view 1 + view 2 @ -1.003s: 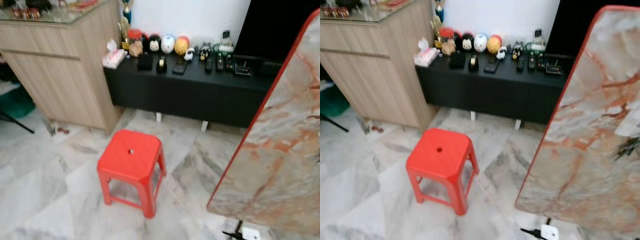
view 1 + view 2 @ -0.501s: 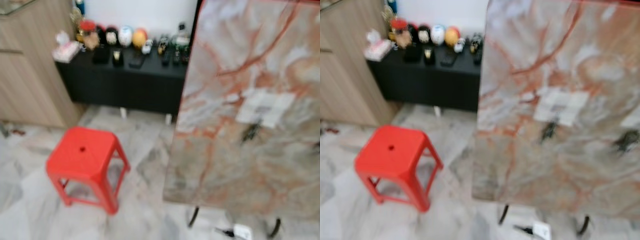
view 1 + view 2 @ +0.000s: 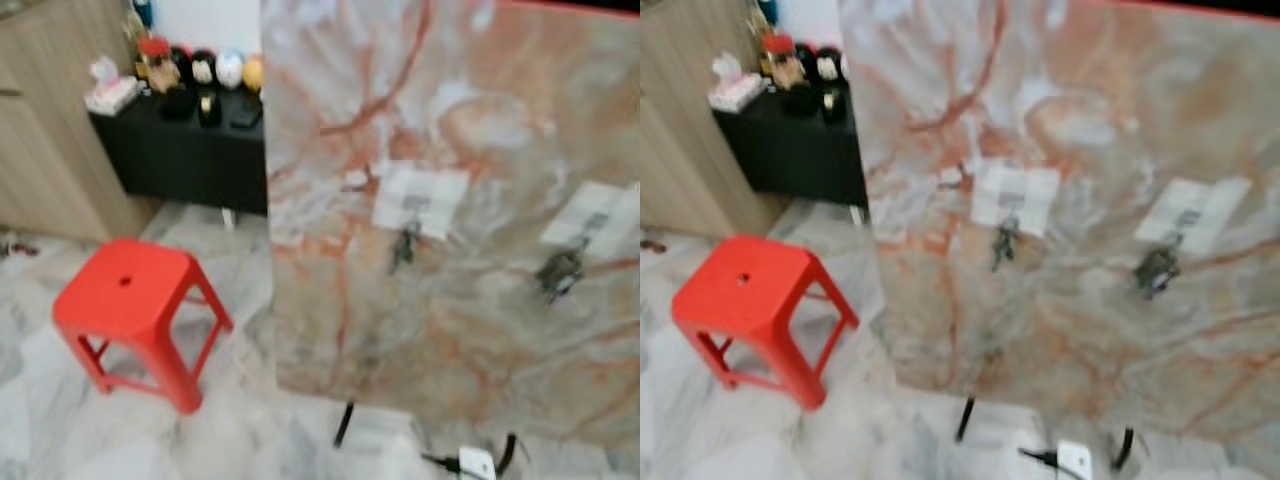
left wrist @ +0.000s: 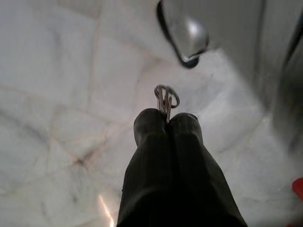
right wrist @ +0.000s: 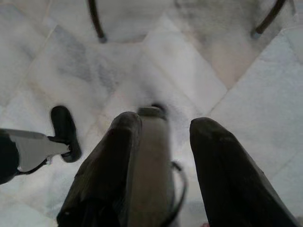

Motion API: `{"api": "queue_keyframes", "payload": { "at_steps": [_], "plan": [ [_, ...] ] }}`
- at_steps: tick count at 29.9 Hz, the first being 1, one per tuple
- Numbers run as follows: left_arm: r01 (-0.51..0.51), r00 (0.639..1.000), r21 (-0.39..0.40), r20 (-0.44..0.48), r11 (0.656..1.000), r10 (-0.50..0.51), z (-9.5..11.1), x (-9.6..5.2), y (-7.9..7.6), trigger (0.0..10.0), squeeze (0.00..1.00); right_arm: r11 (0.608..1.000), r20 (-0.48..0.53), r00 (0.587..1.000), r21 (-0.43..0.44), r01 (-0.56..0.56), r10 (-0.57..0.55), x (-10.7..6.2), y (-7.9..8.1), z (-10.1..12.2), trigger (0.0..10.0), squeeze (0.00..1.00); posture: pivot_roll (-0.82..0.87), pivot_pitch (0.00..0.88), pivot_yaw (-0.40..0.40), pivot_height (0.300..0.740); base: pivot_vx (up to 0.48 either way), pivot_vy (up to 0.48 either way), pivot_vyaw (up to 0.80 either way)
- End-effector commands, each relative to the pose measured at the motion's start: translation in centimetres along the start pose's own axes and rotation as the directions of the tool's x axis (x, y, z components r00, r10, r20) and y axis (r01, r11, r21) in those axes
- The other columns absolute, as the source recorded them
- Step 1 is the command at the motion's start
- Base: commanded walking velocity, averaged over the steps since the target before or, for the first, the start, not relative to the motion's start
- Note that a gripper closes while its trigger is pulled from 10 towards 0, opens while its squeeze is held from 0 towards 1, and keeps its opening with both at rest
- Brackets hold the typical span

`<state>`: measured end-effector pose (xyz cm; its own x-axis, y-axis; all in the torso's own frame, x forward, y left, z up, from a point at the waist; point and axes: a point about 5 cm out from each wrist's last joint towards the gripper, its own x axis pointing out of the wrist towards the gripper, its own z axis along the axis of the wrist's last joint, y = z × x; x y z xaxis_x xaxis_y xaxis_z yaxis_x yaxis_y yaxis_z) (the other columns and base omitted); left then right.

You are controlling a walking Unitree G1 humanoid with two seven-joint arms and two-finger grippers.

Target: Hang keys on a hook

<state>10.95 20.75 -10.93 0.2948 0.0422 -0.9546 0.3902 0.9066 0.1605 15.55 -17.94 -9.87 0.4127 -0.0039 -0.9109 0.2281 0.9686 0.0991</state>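
Observation:
A key ring (image 4: 166, 98) with a few metal keys sticks out from the tips of my left gripper (image 4: 168, 118), which is shut on it above the marble floor. Ahead stands a marble-patterned board (image 3: 450, 120) with a red edge, upright on thin black legs (image 3: 343, 425). Two white patches on its face each carry a small dark hook: one near the middle (image 3: 404, 245), one further right (image 3: 558, 270). My right gripper (image 5: 163, 125) hangs over the floor, open, with nothing gripped.
A red plastic stool (image 3: 125, 295) stands on the floor left of the board. Behind it are a low black cabinet (image 3: 180, 160) with figurines and remotes and a wooden counter (image 3: 40, 150). A white plug with a cable (image 3: 475, 463) lies by the board's legs.
The head camera has swung to the right: the board has slid from the right edge to the centre, and both hooks have come into sight. The stool has shifted left in the picture.

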Motion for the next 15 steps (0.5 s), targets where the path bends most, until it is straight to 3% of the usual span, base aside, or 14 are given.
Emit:
{"api": "queue_keyframes", "payload": {
  "at_steps": [1,15],
  "plan": [
    [0.014,1.000,0.009,-0.013,1.000,-0.014,-0.2,0.1,-0.7,10.0,0.00,0.999,-0.014,0.999,0.007,0.034,-0.034,-0.1,-1.1,-0.6,10.0,0.00,0.13,0.078,-0.046,0.740,0.000,-0.375,0.00],
    [0.010,1.000,0.025,-0.029,1.000,-0.010,-0.9,0.0,-0.3,10.0,0.00,0.998,-0.002,0.998,-0.001,0.061,-0.061,-0.3,-2.2,-0.5,10.0,0.00,0.12,0.092,-0.038,0.740,0.000,-0.381,0.00]
  ]
}}
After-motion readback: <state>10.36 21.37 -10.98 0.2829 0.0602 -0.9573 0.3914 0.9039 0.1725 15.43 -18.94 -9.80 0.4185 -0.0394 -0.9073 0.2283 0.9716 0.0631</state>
